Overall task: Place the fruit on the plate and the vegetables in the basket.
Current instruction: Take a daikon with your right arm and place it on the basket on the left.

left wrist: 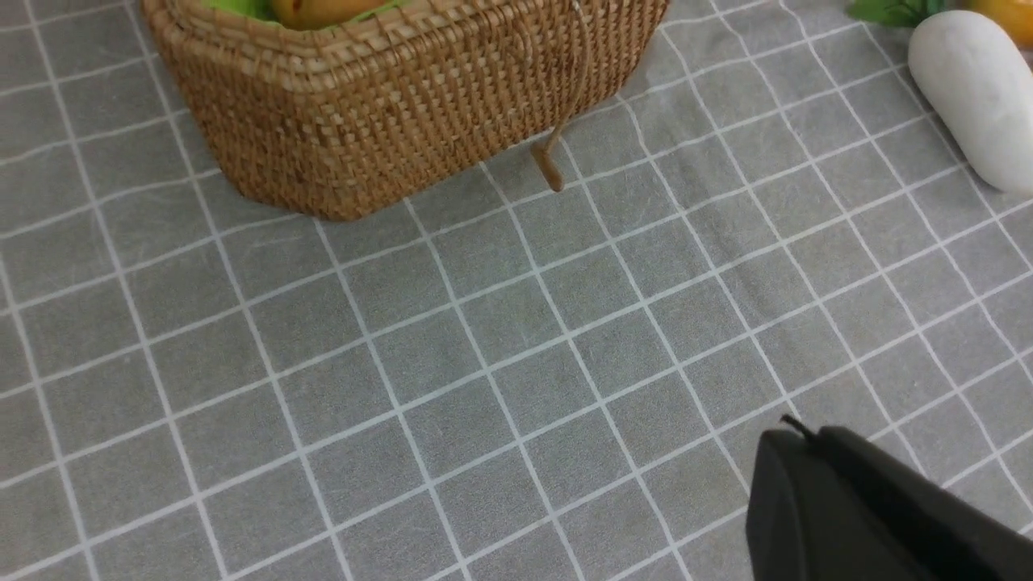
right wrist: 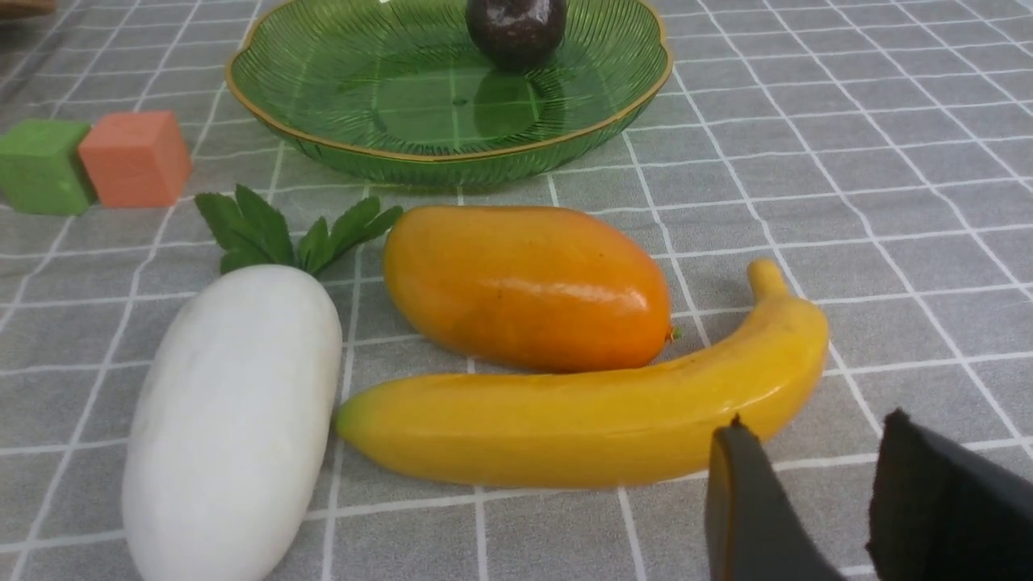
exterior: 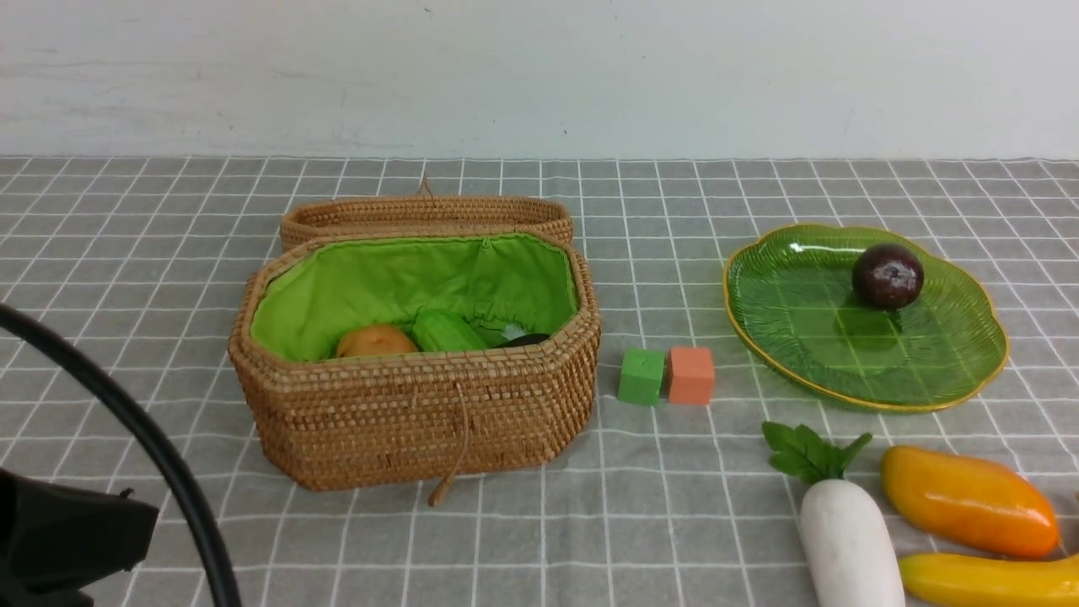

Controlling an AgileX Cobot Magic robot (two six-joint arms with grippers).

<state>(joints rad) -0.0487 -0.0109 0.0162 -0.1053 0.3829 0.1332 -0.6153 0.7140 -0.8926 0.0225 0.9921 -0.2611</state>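
Your right claw (right wrist: 815, 420) is a little open and empty, just by the banana (right wrist: 581, 420). Open it wider, grab the banana's middle, and don't bump the mango (right wrist: 524, 282) right beside it. The plate (right wrist: 323, 121) sits at 11 o'clock. Your left claw (left wrist: 799, 440) is closed and empty.

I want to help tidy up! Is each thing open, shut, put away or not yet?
basket: open, potato and cucumber inside.
lid: off, behind the basket.
plate: holds one mangosteen.
radish: lying on the cloth.
mango: on the cloth.
banana: on the cloth.
left gripper: shut, empty.
right gripper: open, empty.
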